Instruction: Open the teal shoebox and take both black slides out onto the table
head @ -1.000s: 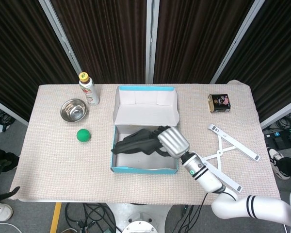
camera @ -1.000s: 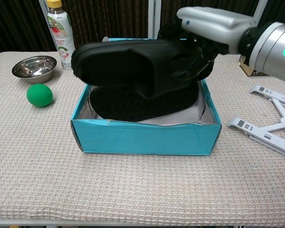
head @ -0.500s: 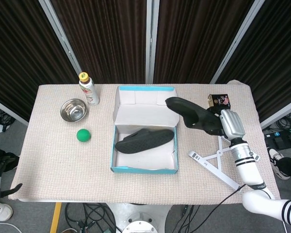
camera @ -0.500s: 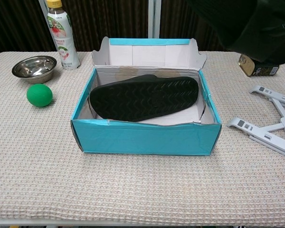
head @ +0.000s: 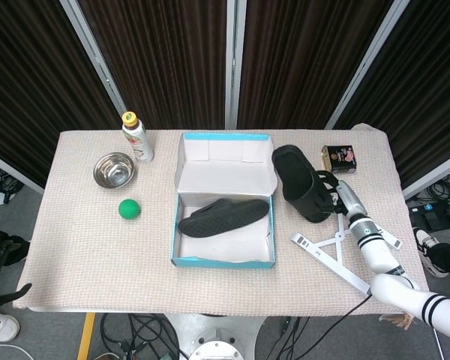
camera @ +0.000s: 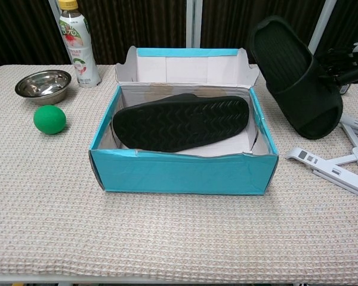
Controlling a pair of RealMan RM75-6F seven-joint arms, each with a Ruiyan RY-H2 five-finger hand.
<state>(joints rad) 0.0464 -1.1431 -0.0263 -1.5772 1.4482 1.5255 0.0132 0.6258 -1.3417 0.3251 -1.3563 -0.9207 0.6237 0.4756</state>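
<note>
The right robot hand (head: 337,196) holds one black slide (camera: 295,77), a thick moulded rubbery shoe with a ribbed footbed, tilted on edge just right of the teal shoebox (camera: 182,173). That cardboard box stands open, its white-lined lid (head: 226,160) folded back, and the second slide (head: 223,216) lies sole-up inside, showing a zigzag tread. The tabletop (camera: 167,238) wears a coarse woven beige cloth. The left robot hand is beside the table's front-left corner
</note>
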